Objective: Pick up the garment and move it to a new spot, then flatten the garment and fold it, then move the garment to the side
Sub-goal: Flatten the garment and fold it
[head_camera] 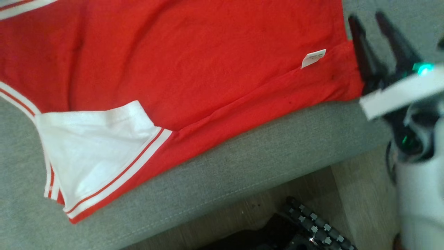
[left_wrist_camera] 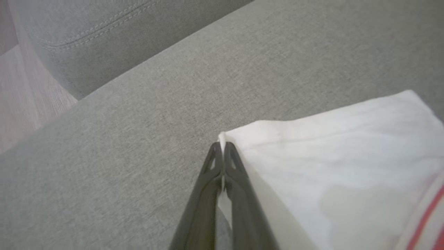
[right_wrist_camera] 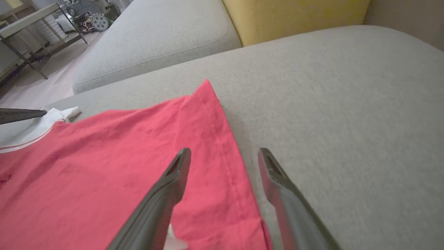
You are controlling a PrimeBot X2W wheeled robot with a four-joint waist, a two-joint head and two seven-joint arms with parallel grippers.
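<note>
Grey sofa seat (head_camera: 242,166) takes up most of my head view, with its rounded front edge running across the lower part and a strip of wooden floor (head_camera: 360,194) below it. In the right wrist view a yellow cushion (right_wrist_camera: 295,17) stands at the seat's far edge. The garment (head_camera: 190,59) lies spread on the seat, red side up, its lower side running close along the front edge. One part of it is turned over to show the white inside (head_camera: 97,139), bordered by red-and-white striped trim (head_camera: 118,180). A small white tag (head_camera: 313,57) sticks out of a seam toward the right end of the cloth. My left gripper (left_wrist_camera: 222,146) has its fingers pressed together on the tip of another white part, outside my head view, with a sliver of white cloth showing between them. From the right wrist view I see one of its dark fingers reaching in from the side to that white tip. My right gripper (right_wrist_camera: 224,156) hangs with its fingers spread apart and nothing between them. It sits above the garment's red hem, one finger over the cloth and the other over bare grey seat just beside the hem.
</note>
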